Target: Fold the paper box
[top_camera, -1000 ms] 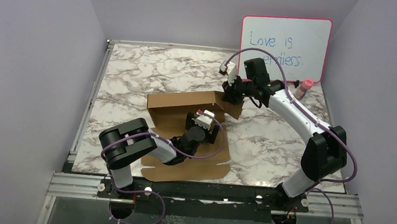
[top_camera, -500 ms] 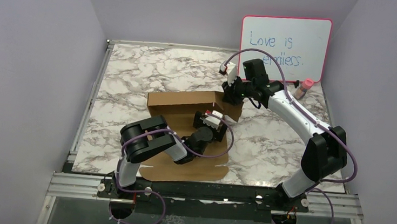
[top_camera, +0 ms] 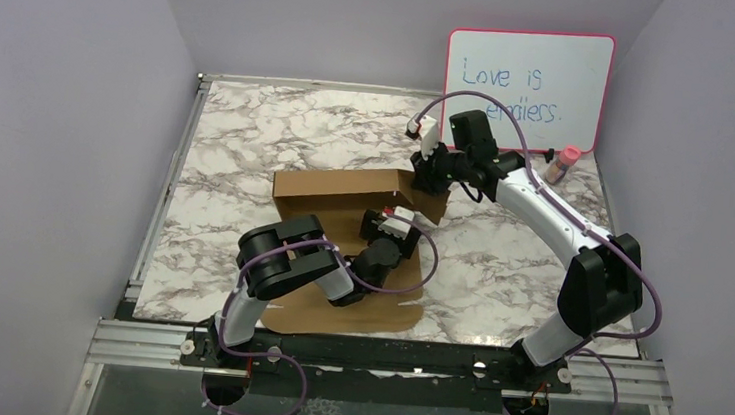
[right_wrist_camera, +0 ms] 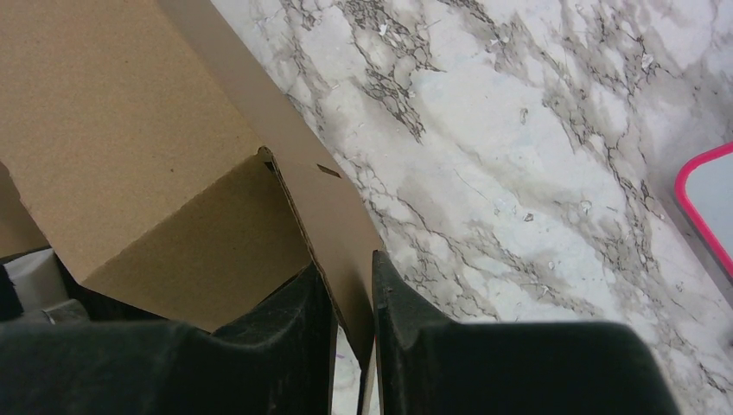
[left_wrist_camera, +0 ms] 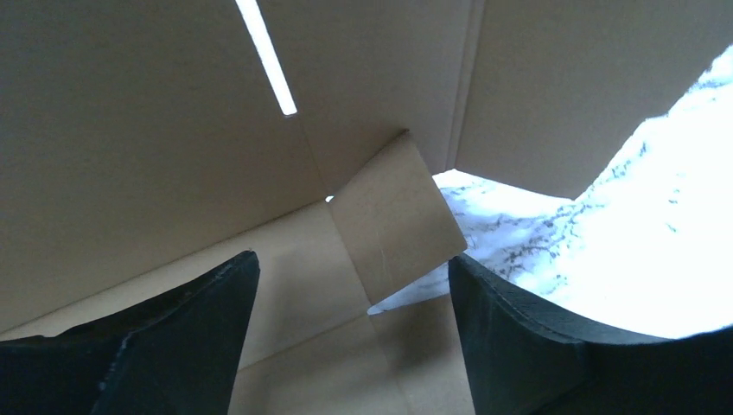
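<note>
While half-raised mid-worktop (top_camera: 250, 127), likely handles as light, stiff box (top_camera: 335, 193), hinging at creases. Pinched at right corner flap by right fingers (right_wrist_camera: 294, 333); faced at inner tab by spread left fingers (left_wrist_camera: 173, 346). Best taken by flap edges.

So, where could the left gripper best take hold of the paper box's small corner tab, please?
Take the small corner tab by its free end, over the marble table; its other end is hinged at the corner. Come from inside the paper box, where the open left gripper is, probably rolling the wrist to pinch its faces.
</note>
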Controlling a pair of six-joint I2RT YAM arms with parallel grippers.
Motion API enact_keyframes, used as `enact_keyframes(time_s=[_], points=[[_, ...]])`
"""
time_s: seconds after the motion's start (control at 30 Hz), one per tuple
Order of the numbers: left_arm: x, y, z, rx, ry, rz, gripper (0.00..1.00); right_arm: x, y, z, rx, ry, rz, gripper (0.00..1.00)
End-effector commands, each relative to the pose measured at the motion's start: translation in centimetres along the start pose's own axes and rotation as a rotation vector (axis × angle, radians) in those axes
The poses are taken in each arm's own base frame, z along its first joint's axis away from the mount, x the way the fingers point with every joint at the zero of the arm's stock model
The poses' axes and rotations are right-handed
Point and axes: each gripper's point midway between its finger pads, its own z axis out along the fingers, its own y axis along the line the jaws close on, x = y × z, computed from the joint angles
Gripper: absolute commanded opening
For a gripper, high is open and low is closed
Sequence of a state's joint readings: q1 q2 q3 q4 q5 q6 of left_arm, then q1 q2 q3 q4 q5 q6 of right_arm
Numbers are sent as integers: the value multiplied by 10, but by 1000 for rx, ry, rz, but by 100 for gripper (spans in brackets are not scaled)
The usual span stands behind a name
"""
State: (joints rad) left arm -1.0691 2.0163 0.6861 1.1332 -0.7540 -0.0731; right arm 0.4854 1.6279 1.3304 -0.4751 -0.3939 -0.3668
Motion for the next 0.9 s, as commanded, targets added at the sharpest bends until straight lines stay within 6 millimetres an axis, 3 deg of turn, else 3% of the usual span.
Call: enact_keyframes(time_s=[0.0,0.17,0.5,0.7,0.87], points=[[-14,19,-2,-111,-71,-67,78,-8,-1,-6,32,-32,-14,25],[-16,29,-9,-127,-103,-120,71,-5,-2,-3,34,-20,-11,25],[-10,46,-12,-133,-97,-222,71,-14,4,-5,3,-61,7,29],[-2,43,-10,-98,-74,-227,70,-32,9,-16,0,-134,33,41],[5,44,-11,-71,-50,-244,70,-51,6,-42,60,-234,7,57]])
